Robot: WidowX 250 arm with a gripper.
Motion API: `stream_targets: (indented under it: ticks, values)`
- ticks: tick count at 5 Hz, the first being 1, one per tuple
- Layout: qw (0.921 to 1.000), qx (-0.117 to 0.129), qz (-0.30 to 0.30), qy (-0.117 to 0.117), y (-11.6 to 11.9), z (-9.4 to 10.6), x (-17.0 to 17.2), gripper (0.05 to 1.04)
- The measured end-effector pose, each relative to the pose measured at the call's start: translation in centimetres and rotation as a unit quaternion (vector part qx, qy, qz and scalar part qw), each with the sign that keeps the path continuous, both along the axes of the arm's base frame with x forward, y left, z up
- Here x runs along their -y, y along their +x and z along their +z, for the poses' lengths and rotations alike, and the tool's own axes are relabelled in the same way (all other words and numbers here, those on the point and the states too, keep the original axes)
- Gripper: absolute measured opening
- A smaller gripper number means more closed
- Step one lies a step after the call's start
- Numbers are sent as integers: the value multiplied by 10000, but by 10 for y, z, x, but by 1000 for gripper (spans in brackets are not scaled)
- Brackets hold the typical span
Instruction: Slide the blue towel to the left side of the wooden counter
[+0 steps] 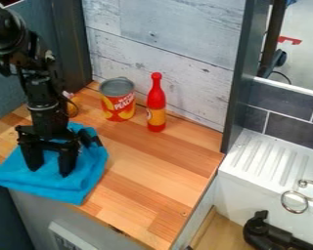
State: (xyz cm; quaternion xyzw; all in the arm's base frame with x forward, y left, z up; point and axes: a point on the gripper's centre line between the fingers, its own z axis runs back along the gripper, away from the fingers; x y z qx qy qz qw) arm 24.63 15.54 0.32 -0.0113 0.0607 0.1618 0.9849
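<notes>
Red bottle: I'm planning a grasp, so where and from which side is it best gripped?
Probably by the neck, with the gripper coming from above. The bottle stands upright, and its neck is slimmer than its body. Gripping high should also give more room beside the can, while the wall makes the back a poor approach.

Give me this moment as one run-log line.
gripper: at blue cloth | jaws: apart | contact: unclear | nearby: can, red bottle, both upright | surface: wooden counter
</notes>
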Motion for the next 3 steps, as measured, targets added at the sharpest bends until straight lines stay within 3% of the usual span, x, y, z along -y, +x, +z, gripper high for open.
stream_targets:
  ticks: [1, 2, 3]
  values:
    - [9993, 318, -107, 176, 11, 24, 10, 1001]
    - [9978, 459, -244, 411, 11, 62, 19, 1001]
    - [9977, 339, -388, 450, 1, 86, 28, 1001]
